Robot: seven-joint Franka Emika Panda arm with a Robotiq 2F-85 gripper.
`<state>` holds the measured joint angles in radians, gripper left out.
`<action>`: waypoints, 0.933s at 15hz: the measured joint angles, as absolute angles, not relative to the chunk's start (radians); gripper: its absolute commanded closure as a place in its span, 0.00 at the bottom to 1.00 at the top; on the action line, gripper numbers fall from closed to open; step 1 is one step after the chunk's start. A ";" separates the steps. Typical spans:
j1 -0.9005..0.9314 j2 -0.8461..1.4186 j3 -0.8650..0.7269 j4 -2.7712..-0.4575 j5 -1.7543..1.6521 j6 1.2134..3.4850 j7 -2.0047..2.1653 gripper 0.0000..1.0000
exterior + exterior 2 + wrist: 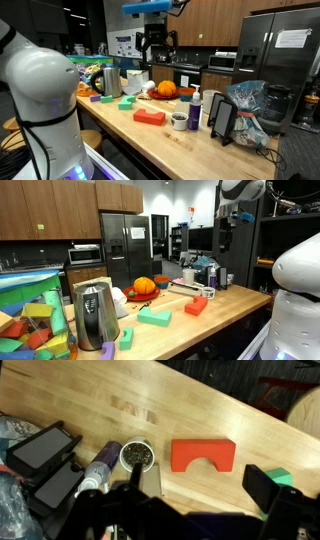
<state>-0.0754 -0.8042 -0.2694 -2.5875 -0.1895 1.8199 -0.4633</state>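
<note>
My gripper (155, 42) hangs high above the wooden counter (190, 145), open and holding nothing; it also shows in the exterior view (228, 222). From the wrist, the two dark fingers frame the gripper (200, 488), with the counter far below. A red arch block (203, 455) lies on the wood just beyond the gap, seen too in both exterior views (149, 117) (196, 307). Left of it stand a small cup of dark grains (136, 456) and a purple bottle (100, 465). A green block (283, 478) peeks past the right finger.
Two black tablets on a stand (40, 455) sit at the counter's end beside a plastic bag (250, 105). An orange pumpkin on a red plate (166, 89), a steel kettle (93, 315), coloured foam blocks (30, 320) and a fridge (122, 245) fill the other side.
</note>
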 measured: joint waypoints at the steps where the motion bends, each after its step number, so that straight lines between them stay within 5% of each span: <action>1: -0.075 -0.804 -0.269 -2.587 -0.189 1.820 -0.463 0.00; 14: -0.043 -0.805 -0.268 -2.614 -0.233 1.864 -0.577 0.00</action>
